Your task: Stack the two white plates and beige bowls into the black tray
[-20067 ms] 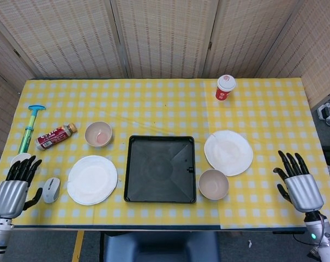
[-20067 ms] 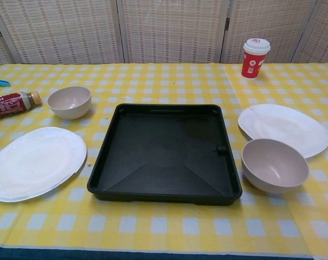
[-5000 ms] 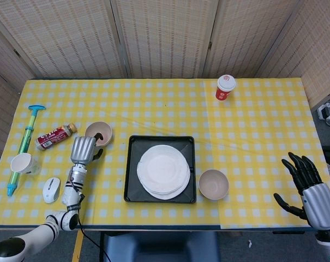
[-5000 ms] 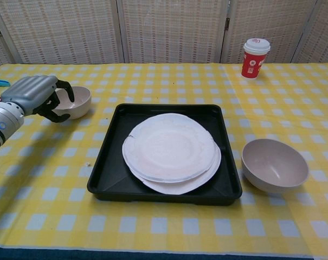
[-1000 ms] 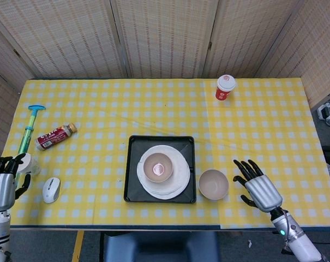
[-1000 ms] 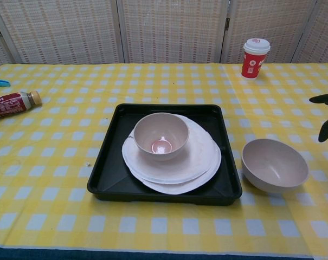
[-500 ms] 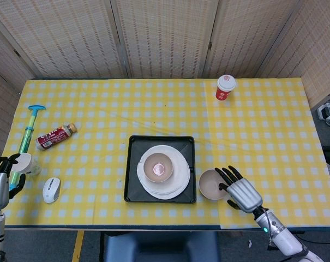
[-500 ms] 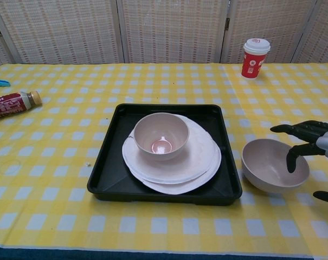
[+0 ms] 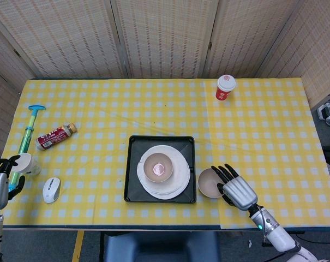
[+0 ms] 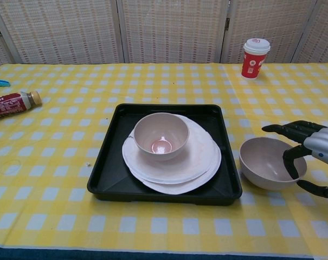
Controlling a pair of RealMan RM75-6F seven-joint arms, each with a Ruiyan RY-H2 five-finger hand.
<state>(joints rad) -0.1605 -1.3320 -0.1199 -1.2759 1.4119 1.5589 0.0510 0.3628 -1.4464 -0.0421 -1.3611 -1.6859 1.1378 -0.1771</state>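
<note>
Right hand (image 10: 311, 157) has been brought onto the second beige bowl (image 10: 264, 162) since a second ago, fingers and thumb closed on its rim; one bowl already stacked in the black tray (image 10: 107, 168).

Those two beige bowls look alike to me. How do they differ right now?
The bowl in the tray sits on the stacked white plates, untouched; the bowl by the right hand stands on the tablecloth outside the black tray, the right hand curling around it. The first has a pinkish spot inside. Both are upright.

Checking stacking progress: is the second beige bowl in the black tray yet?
Out. The bowl sits on the tablecloth beside the tray, right hand at it.
</note>
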